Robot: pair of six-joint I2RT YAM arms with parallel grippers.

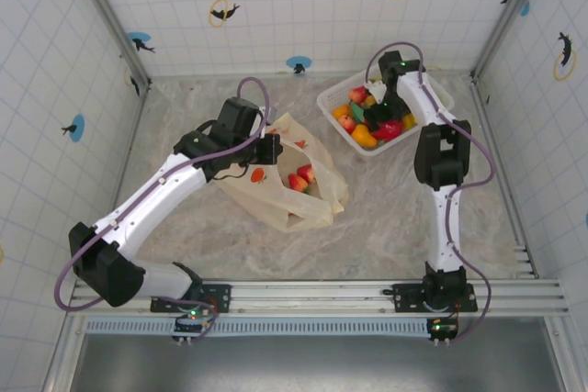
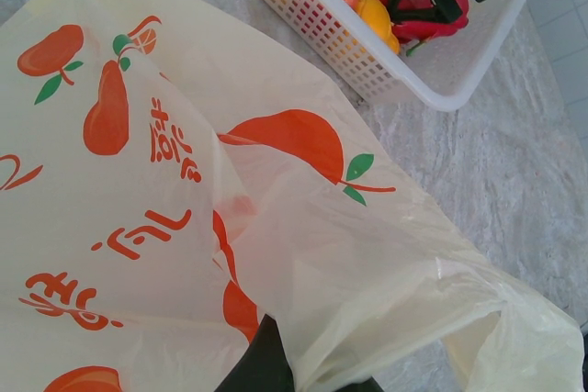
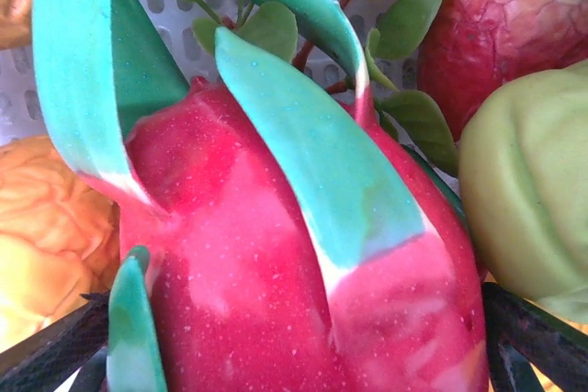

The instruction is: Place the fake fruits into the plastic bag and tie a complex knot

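Note:
The cream-yellow plastic bag lies mid-table with its mouth held up. My left gripper is shut on its upper edge. In the left wrist view the bag film runs down between my dark fingers. Two red fake fruits show in the bag's open mouth. My right gripper reaches down into the white basket. In the right wrist view its jaws stand wide on either side of a red dragon fruit with teal scales. I see no knot in the bag's handles.
The basket holds several more fruits: orange ones, a red one, a green one and a bumpy orange one. Tiled walls enclose the marble table on three sides.

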